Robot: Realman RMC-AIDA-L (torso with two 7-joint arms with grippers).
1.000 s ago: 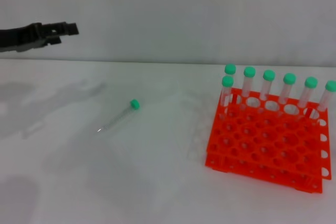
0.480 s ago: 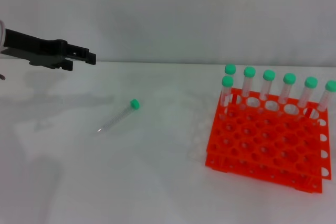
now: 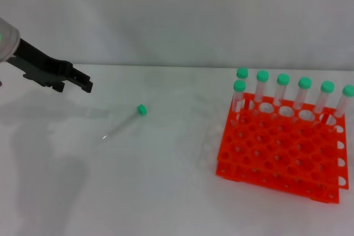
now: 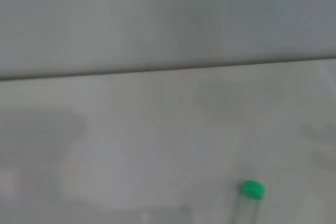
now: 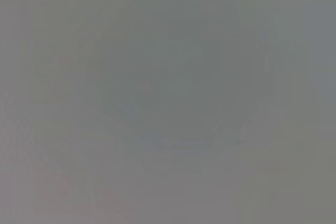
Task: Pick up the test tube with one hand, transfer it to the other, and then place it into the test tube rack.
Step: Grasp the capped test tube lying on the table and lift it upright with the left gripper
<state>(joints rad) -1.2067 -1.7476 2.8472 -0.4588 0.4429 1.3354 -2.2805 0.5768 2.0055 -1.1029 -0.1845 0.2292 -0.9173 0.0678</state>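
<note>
The slim clear plastic test tube with a green cap (image 3: 125,121) lies left of centre on the white worktop (image 3: 166,192). The black left gripper (image 3: 83,83) hovers near the far-left edge, fingers apart. The bright orange plastic test tube rack (image 3: 282,150) sits toward the right edge.

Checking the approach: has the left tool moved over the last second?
Yes. The left tool has come down and rightward, closer to the lying test tube, which stayed put.
</note>
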